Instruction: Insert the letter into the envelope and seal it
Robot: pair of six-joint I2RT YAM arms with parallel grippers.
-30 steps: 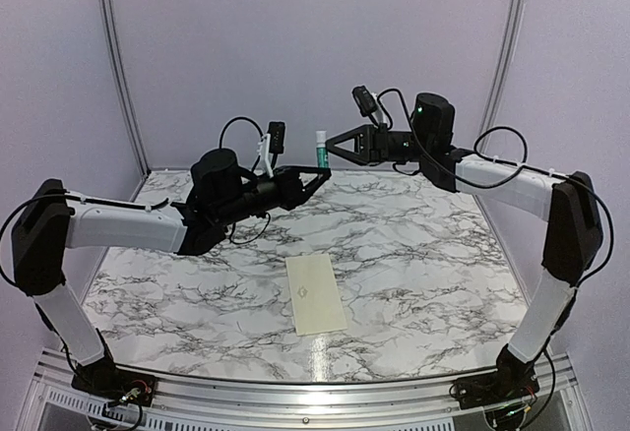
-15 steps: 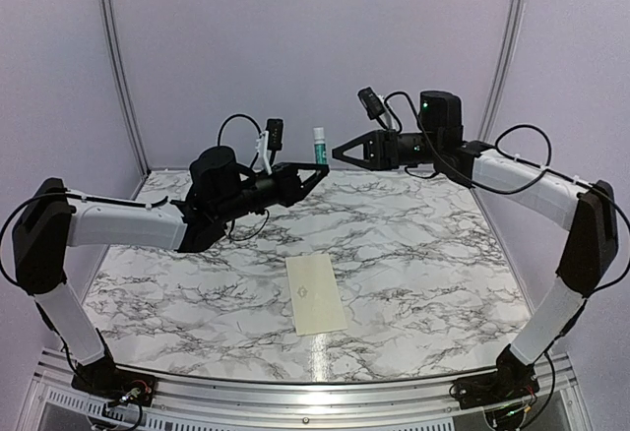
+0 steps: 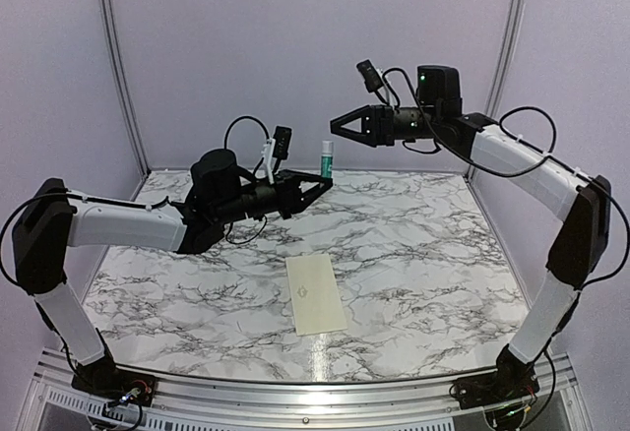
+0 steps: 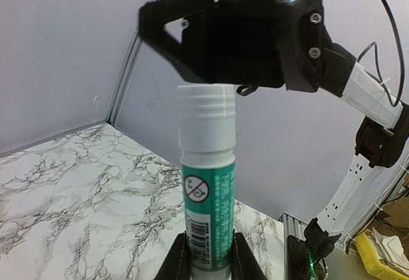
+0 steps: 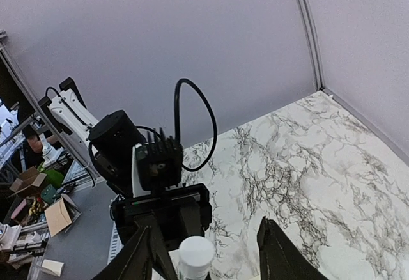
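Fingers, left (image 4: 181, 262): clamped on upright white-and-green glue tube (image 4: 206, 184)
Fingers, right (image 5: 276, 257): spread, empty, above tube's top
Worktop, marbled (image 3: 443, 254): flat cream paper envelope (image 3: 315, 293)

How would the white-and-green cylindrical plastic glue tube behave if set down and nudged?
The white-and-green glue tube, gripped low by the left gripper, is tall and narrow, so it would probably tip easily. Its smooth round body would likely roll once down. It looks rigid, and probably light.

The glue tube (image 4: 206, 203) runs off the bottom edge.
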